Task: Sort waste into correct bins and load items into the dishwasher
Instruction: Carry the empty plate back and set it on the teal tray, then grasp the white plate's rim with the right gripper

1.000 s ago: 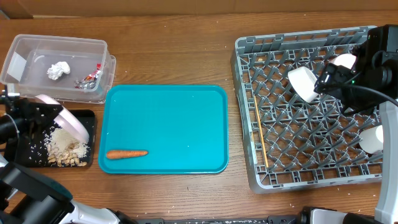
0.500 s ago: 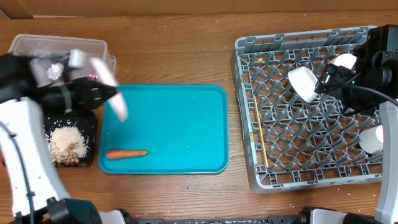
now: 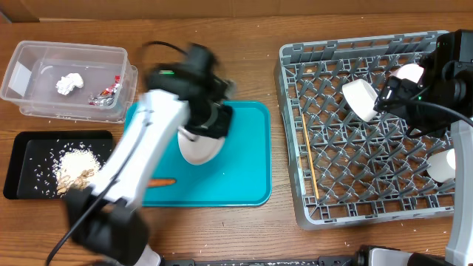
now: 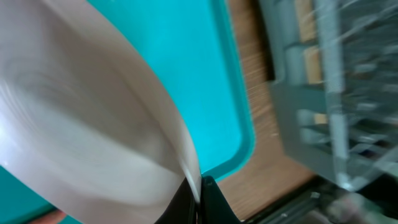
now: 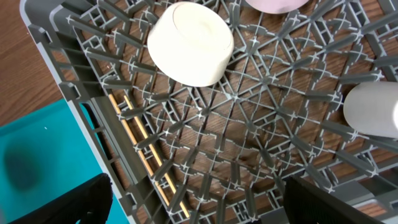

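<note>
- The left gripper (image 4: pixel 198 198) is seen clamped tight on the rim of the white plate (image 3: pixel 199 145), which is held over the teal tray (image 3: pixel 247 170). The arm itself is blurred in the overhead view.
- The orange carrot (image 3: pixel 165 181) is found on the near-left part of that tray, half hidden beneath the arm.
- Left of the teal tray the black tray (image 3: pixel 29 148) is set, with white rice (image 3: pixel 74 159) and brownish nut bits (image 3: pixel 65 185) heaped inside and loose grains scattered about.
- Beyond it, at the far left, the crumpled tissue (image 3: pixel 68 83) and the red-and-silver wrapper (image 3: pixel 106 94) are held in the clear tub (image 3: pixel 44 52). A white patch like a label (image 3: pixel 21 74) is seen at its left end, with any writing too small to be read.
- The right gripper (image 5: pixel 202 199) is spread wide with nothing held, above the grey dish rack (image 3: pixel 292 199).
- In the rack are lodged an upturned white bowl (image 5: pixel 189 43), the pink bowl (image 5: pixel 277 5) toward the far side, the white cup (image 5: pixel 373 109) at the right, and the chopsticks (image 5: pixel 146 155) along the left edge.
- Everything is borne by a brown wooden table (image 3: pixel 222 66) with visible grain — a paler tan strip is seen along its far edge.
</note>
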`<action>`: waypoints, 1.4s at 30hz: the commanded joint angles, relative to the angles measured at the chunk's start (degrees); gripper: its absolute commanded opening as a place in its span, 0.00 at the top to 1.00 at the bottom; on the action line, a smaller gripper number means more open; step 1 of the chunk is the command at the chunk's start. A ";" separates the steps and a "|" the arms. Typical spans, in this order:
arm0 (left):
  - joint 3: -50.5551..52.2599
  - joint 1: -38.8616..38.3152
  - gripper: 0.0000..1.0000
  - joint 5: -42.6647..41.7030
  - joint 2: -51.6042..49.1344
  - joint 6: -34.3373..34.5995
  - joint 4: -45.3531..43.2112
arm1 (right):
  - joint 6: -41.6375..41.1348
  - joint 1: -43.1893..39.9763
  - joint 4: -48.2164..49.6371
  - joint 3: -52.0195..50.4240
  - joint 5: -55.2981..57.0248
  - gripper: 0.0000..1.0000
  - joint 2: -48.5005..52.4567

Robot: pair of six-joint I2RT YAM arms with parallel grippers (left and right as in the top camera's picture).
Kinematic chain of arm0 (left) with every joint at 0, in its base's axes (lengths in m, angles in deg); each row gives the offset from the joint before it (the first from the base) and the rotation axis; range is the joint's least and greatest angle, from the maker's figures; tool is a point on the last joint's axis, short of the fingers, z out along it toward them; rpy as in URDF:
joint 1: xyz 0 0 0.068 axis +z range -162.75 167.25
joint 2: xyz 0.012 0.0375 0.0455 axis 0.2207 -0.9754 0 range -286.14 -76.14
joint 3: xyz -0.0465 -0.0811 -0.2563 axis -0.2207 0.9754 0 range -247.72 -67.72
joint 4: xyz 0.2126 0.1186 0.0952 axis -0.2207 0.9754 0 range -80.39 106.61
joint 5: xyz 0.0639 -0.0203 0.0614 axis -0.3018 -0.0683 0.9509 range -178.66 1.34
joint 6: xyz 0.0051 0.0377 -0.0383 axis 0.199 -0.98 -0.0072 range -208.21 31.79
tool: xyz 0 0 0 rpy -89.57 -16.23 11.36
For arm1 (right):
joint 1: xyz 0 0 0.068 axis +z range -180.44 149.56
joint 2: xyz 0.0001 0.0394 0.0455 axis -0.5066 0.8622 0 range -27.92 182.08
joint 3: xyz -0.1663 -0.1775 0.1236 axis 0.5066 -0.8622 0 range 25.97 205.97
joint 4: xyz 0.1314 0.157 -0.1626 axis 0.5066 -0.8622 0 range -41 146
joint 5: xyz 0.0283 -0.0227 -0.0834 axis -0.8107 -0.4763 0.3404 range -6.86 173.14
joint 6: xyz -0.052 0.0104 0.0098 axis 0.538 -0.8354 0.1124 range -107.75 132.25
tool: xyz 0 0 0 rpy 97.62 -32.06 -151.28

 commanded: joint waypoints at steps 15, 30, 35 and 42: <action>-1.77 -11.72 0.55 18.99 -13.16 9.97 -2.01 | -0.02 -0.11 -0.02 -0.26 0.68 0.10 0.04; -5.81 11.89 0.22 18.10 7.82 14.51 8.39 | 7.37 8.35 6.21 -0.26 -15.39 0.05 0.33; -5.81 22.91 0.10 14.05 10.97 14.47 12.00 | 7.32 20.02 10.97 -0.26 -15.19 0.03 2.95; -4.61 29.20 0.07 14.03 10.95 14.45 13.79 | 3.15 32.46 15.47 -0.26 -13.20 0.03 13.49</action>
